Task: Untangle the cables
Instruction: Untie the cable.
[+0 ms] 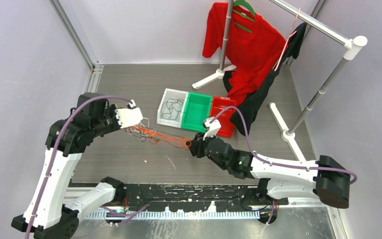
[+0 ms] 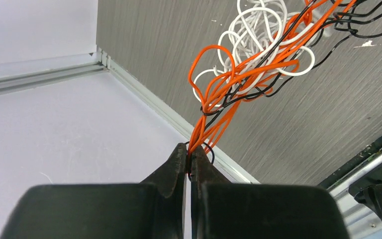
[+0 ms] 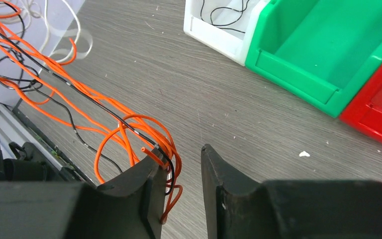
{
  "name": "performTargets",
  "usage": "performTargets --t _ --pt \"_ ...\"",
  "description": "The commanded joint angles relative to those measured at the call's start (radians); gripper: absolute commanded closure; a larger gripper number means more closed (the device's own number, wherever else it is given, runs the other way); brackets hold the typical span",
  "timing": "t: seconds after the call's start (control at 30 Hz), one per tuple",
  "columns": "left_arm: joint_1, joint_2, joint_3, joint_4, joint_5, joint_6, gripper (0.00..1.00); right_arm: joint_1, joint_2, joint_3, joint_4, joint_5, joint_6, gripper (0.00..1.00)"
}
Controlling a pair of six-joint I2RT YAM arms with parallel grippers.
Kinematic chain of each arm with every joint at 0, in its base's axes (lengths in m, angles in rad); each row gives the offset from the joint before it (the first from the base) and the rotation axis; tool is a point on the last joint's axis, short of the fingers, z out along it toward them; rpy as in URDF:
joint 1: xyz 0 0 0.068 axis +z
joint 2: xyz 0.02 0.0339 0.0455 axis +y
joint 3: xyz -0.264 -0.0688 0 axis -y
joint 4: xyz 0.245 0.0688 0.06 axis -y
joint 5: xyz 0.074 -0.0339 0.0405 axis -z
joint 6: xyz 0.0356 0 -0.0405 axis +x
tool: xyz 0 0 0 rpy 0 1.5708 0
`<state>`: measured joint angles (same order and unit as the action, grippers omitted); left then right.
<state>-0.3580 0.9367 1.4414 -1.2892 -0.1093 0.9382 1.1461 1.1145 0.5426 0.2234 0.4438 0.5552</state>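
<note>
The cables (image 1: 154,135) are a tangle of thin orange, black and white wires stretched over the grey table between my two grippers. My left gripper (image 1: 138,121) holds one end lifted. In the left wrist view its jaws (image 2: 190,160) are shut on several orange and black strands, and the curly bunch (image 2: 248,64) hangs beyond them. My right gripper (image 3: 181,155) stands open at the other end. Orange and black loops (image 3: 144,130) drape against the inner face of its left finger (image 3: 144,184). Its right finger (image 3: 219,174) touches nothing.
Three bins stand in a row behind the cables: a white one (image 1: 165,102) holding black wires, a green one (image 1: 198,112) and a red one (image 1: 224,117). A clothes rack with a red shirt (image 1: 243,45) stands at the back right. Its white feet (image 1: 211,78) rest on the table.
</note>
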Motion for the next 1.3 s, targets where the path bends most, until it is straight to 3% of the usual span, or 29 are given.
performTargets --t 0.0,0.17,0.33,0.4,0.53,0.93,1.1,1.2,1.27 --pt "0.026 -0.016 -0.013 0.101 -0.150 -0.031 1.00 -0.008 -0.066 -0.053 -0.257 0.077 -0.010 0.63" --pt "0.027 0.013 -0.003 -0.011 0.138 -0.257 1.00 -0.006 -0.104 -0.049 -0.294 0.019 -0.024 0.49" --pt "0.027 0.031 -0.036 -0.091 0.552 -0.412 1.00 -0.006 -0.086 -0.016 -0.138 -0.114 -0.055 0.24" --pt "0.027 0.033 -0.079 -0.072 0.628 -0.447 1.00 -0.006 -0.049 0.020 -0.064 -0.203 -0.056 0.17" --pt "0.026 0.053 -0.157 -0.062 0.690 -0.459 1.00 -0.006 0.032 0.122 0.010 -0.312 -0.086 0.13" --pt "0.027 0.065 -0.179 -0.048 0.729 -0.564 0.92 -0.004 0.302 0.269 0.331 -0.605 -0.172 0.15" --pt "0.026 0.066 -0.160 -0.067 0.753 -0.563 0.92 -0.002 0.405 0.315 0.389 -0.606 -0.171 0.19" --pt "0.026 0.068 -0.145 -0.068 0.775 -0.570 0.91 -0.002 0.442 0.348 0.405 -0.626 -0.174 0.30" --pt "0.027 0.068 -0.136 -0.070 0.790 -0.570 0.90 -0.002 0.454 0.360 0.406 -0.622 -0.173 0.46"
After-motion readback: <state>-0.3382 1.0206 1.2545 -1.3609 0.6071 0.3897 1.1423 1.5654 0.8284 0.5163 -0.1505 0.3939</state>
